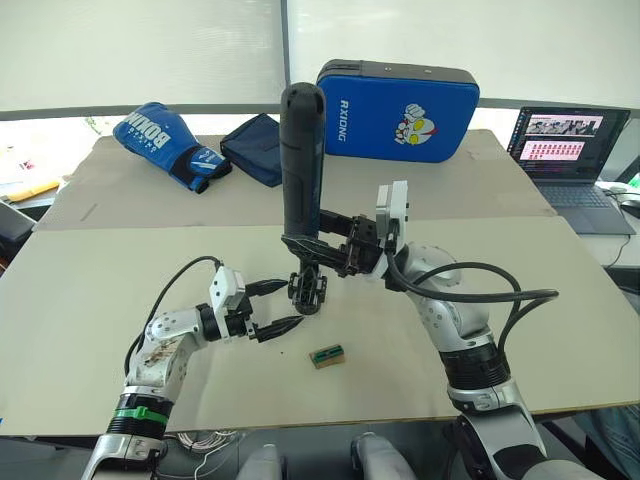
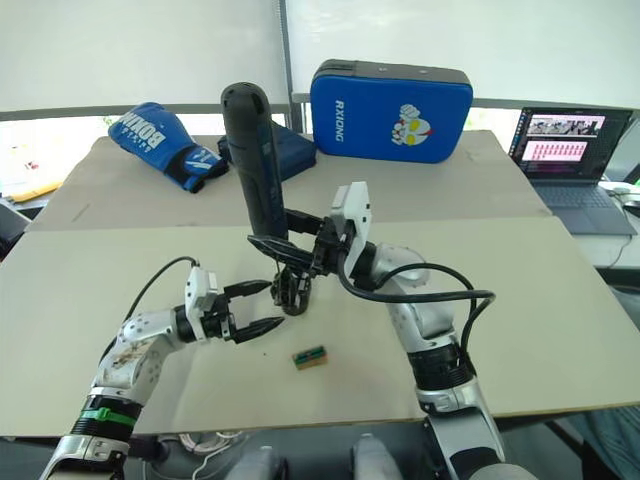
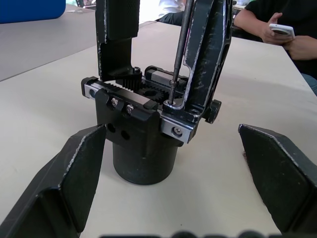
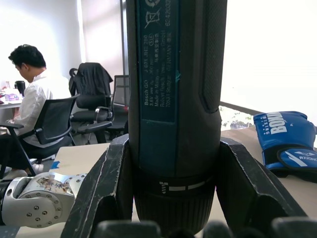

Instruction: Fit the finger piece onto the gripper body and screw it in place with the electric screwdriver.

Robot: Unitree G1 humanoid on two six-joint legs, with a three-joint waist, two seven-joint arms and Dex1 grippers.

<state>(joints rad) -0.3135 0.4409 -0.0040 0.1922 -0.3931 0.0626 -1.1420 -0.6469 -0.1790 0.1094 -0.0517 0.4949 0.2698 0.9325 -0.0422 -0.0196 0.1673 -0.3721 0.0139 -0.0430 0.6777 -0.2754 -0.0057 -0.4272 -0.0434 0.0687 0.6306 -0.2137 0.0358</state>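
Centre of the head view: the right gripper is clamped around the lower barrel of the electric screwdriver, which stands nearly upright, rounded end up, its thin bit reaching down to the gripper body on the table. In the left wrist view the bit tip sits on a screw head on top of the gripper body, just beside the finger piece, which stands upright on the body's right end. Left gripper, lower left of centre, has its fingers spread apart, grasping nothing, tips just beside the body's base. Small green-and-tan block lies on the table below the body, apart from it. Upper frame: blue boxing glove, blue pad, laptop at far right.
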